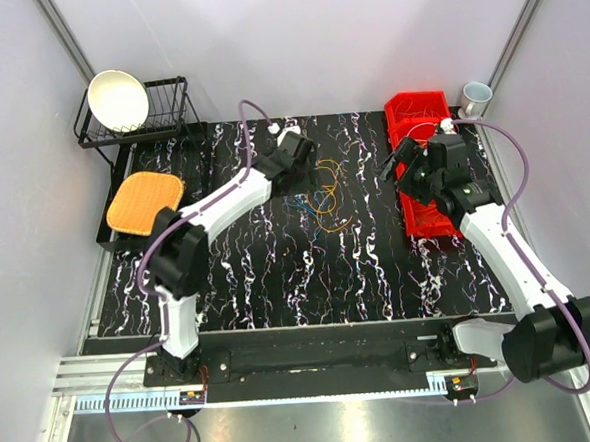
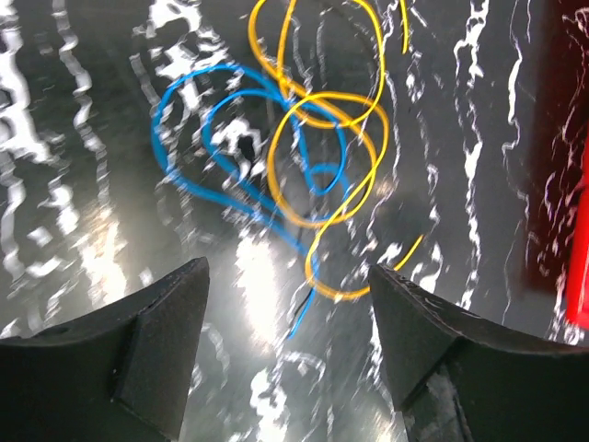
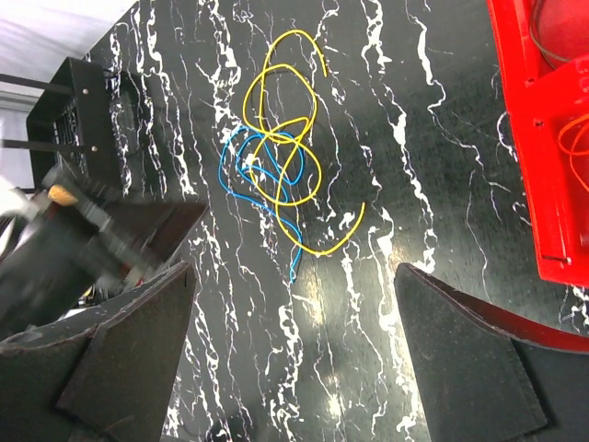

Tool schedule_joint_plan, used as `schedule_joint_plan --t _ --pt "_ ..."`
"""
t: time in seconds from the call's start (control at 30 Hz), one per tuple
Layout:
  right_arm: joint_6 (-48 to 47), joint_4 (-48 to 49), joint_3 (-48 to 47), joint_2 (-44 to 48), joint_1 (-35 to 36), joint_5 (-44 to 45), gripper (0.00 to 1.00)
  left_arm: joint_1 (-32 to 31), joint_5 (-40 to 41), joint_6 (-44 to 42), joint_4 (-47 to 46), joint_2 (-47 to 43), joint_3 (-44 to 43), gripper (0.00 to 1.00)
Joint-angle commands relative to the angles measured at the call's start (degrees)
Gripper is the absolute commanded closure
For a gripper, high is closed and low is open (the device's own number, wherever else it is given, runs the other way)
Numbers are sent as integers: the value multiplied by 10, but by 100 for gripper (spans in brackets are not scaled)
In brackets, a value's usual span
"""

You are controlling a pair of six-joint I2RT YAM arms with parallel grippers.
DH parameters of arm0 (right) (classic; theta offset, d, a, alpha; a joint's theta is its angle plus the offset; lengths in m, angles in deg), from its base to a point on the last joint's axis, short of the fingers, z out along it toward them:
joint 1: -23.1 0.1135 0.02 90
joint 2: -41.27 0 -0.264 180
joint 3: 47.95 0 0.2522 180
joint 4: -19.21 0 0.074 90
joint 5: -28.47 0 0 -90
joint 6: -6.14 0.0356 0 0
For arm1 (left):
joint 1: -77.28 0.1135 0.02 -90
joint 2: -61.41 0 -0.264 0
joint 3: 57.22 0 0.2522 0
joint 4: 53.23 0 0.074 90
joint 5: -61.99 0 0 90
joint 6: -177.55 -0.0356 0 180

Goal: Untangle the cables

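A: Step?
B: Choosing a strand. Yellow and blue cables (image 3: 276, 166) lie looped together toward the far edge of the surface (image 1: 278, 272). My left fingers (image 2: 147, 350) hang apart above, empty; right fingers (image 3: 469, 359) apart too.
A: Next?
B: Probably pinch one loose yellow end.

white arms (image 1: 228, 197) with black joints, purple wiring (image 1: 242, 134), black fingers (image 2: 156, 350).

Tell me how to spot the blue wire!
Look at the black, white-veined marble table, just left of the red plastic bin. There the thin blue wire lies in loose loops, tangled through a thin yellow wire. It is the only blue thing there.
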Motion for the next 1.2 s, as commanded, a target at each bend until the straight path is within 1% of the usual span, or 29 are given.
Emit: schedule_joint_plan --t 0.0,0.13,0.23,0.33,0.5,0.57,0.6,0.67,0.7,0.73,0.77,0.87,0.93,1.1,1.17 --pt "9 -7 21 37 5 12 5 -1 -4 26 -4 58 -69 28" --pt "12 -5 39 69 5 11 5 -1 -8 37 1 104 -117 31" --pt "6 -8 46 82 4 8 5 -1 -2 46 2 133 -134 33" --pt "4 -11 49 92 4 7 5 -2 -4 51 2 148 -154 35" --pt "5 -11 55 106 5 2 5 -3 4 52 12 177 -176 36" --pt "6 -11 58 107 4 1 5 -3 4 52 14 186 -184 39" --pt "6 -11 58 107 4 1 5 -2 3 52 15 188 -188 42" --pt "6 -11 60 108 5 1 5 -4 3 50 15 193 -192 52" --pt "6 -11 61 106 5 1 5 -3 3 50 14 195 -196 60" --pt "6 -11 61 106 5 1 5 -3 3 49 14 197 -197 70" --pt "5 -11 60 107 4 2 5 -3 4 51 17 197 -198 99" --pt "5 -11 56 99 5 2 5 -3 27 56 43 182 -202 100" --pt "3 -11 55 95 4 2 5 -3 37 53 44 137 -187 100" --pt "11 17 63 80 5 -26 5 -4 21 -2 54 27 -196 100" --pt "17 32 66 73 5 -48 5 -4 5 -24 63 -1 -205 100"
